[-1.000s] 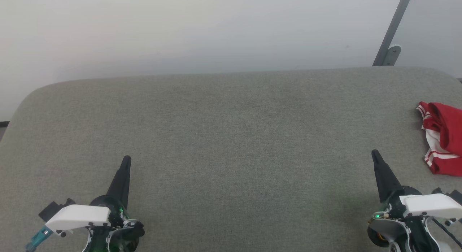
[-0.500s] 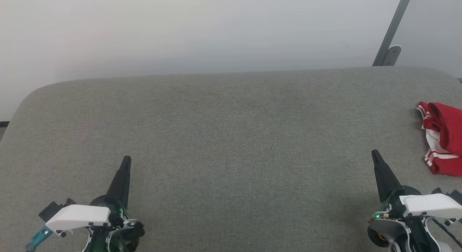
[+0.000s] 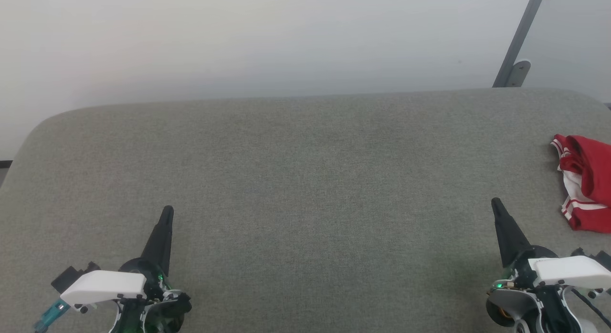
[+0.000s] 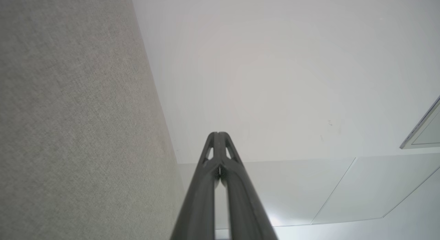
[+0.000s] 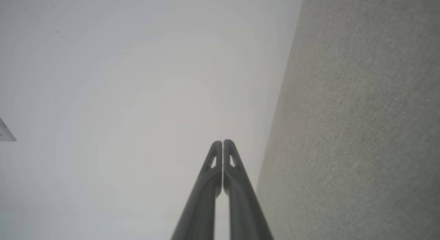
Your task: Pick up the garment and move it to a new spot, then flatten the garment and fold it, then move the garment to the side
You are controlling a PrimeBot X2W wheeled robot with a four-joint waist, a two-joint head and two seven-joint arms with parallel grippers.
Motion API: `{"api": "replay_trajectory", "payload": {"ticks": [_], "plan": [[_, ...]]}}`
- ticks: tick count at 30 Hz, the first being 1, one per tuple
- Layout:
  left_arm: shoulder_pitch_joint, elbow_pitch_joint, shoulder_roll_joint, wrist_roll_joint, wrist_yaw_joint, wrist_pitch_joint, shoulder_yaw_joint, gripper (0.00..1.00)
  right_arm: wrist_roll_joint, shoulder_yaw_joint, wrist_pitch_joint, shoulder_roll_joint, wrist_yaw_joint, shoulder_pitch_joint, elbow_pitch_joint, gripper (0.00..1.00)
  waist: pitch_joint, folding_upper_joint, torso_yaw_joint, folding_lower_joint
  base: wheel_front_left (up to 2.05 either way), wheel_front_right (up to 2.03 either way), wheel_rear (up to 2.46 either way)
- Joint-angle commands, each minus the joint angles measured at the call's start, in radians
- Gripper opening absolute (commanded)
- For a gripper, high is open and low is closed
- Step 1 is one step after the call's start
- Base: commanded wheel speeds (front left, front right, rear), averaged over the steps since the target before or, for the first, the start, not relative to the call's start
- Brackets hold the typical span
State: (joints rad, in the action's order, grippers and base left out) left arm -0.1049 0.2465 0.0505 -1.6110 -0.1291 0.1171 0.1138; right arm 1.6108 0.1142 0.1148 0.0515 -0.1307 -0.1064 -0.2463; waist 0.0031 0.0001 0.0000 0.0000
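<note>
The garment (image 3: 587,180) lies folded at the right edge of the grey fabric table (image 3: 305,171). It is red cloth with white parts and red-and-white striped trim, and the frame's edge cuts it off. My right gripper (image 3: 495,202) hovers low at the front right, shut and holding nothing, a short way left of and nearer than the garment. At the front left my left gripper (image 3: 167,211) is also shut and holds nothing. In each wrist view the fingers meet at the tips: left gripper (image 4: 218,134), right gripper (image 5: 222,142).
A pale wall (image 3: 238,42) rises behind the table's rounded far edge. A slanted grey metal bar (image 3: 519,42) with a foot stands at the far right corner. The table's wide middle lies between the two grippers.
</note>
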Motion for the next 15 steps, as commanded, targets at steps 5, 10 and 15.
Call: {"api": "replay_trajectory", "payload": {"ticks": [5, 10, 15], "plan": [[-0.01, 0.0, -0.002, -0.003, -0.003, -0.001, 0.0, 0.0, 0.004, 0.0, 0.002, -0.004, 0.0, -0.005, 0.004, 0.0, 0.0, -0.0001, 0.0, 0.0, 0.0, 0.0, 0.0], [-0.01, 0.0, -0.002, -0.003, -0.003, -0.001, 0.0, 0.0, 0.004, 0.0, 0.002, -0.004, 0.0, -0.005, 0.004, 0.0, 0.0, -0.0001, 0.0, 0.0, 0.0, 0.0, 0.0], [-0.01, 0.0, -0.002, -0.003, -0.003, -0.002, 0.0, 0.0, 0.004, 0.0, 0.002, -0.004, 0.0, -0.005, 0.004, 0.0, 0.0, -0.0001, 0.0, 0.0, 0.0, 0.0, 0.0]]}}
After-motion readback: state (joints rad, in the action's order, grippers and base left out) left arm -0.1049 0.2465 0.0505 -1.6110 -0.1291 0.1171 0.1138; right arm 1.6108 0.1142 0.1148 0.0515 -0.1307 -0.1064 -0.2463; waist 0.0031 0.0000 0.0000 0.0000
